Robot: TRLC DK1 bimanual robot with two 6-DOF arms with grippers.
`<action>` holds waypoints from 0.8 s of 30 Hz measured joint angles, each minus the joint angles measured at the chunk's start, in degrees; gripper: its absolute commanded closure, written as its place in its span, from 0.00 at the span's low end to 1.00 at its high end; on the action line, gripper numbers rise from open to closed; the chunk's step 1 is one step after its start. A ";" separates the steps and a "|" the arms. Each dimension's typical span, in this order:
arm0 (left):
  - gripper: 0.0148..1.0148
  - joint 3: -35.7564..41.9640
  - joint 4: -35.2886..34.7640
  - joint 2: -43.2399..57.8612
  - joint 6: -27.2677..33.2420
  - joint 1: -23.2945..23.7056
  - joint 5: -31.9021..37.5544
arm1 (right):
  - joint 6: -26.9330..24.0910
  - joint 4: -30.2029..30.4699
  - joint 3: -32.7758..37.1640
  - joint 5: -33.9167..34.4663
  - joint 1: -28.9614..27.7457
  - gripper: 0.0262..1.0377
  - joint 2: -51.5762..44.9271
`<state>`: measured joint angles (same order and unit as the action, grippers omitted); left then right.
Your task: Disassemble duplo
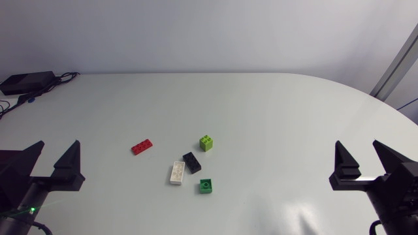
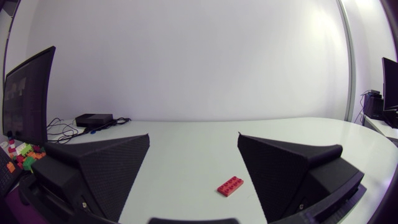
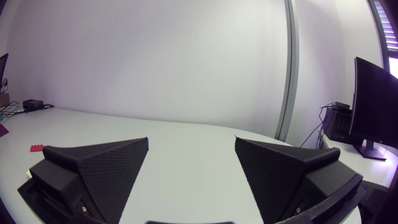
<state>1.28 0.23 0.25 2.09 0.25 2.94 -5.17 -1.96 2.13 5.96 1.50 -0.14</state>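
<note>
White table [image 1: 261, 111] carries five loose duplo pieces near its middle, well apart from both grippers. A red plate [image 1: 142, 147] lies flat, nearest of the five to my left side. A lime brick [image 1: 206, 143] stands apart from it, towards my right. Closer to the arms' side, a black brick [image 1: 192, 162] lies slantwise just beside a white brick [image 1: 177, 172]; whether those two touch I cannot tell. A green brick [image 1: 206, 186] sits by itself near the black one, closest of all to the near edge. As far as the head view shows, each piece rests on the table itself. The left gripper [image 1: 52, 160] is raised above the table at the left edge, spread wide and holding nothing. In its wrist view the red plate lies on the table ahead of the gap, nearer one finger than the other and touching neither. The right gripper [image 1: 359, 153] is raised above the table at the right edge, likewise wide open and with nothing in its grasp. Its wrist view shows only bare table between the wedges, with the red plate small and far off to one side beyond a finger. A black box [image 1: 26, 81] with cables [image 1: 62, 78] lies at the far left corner of the table.
</note>
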 measured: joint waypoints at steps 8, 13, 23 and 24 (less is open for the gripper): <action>0.03 0.00 0.00 0.00 0.00 0.00 0.00 | 0.00 0.00 0.00 0.00 0.00 0.04 0.00; 0.03 0.00 0.00 0.00 0.00 0.00 0.00 | 0.00 0.00 0.00 0.00 0.00 0.04 0.00; 0.03 0.00 0.00 0.00 0.00 -2.73 0.00 | -0.13 0.00 0.00 0.00 0.00 0.04 0.00; 0.03 0.00 0.00 0.00 0.02 -3.37 0.00 | -0.20 0.00 -0.02 0.00 0.07 0.04 0.00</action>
<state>1.28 0.23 0.25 2.11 -3.11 2.94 -5.37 -1.96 2.11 5.96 1.56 -0.14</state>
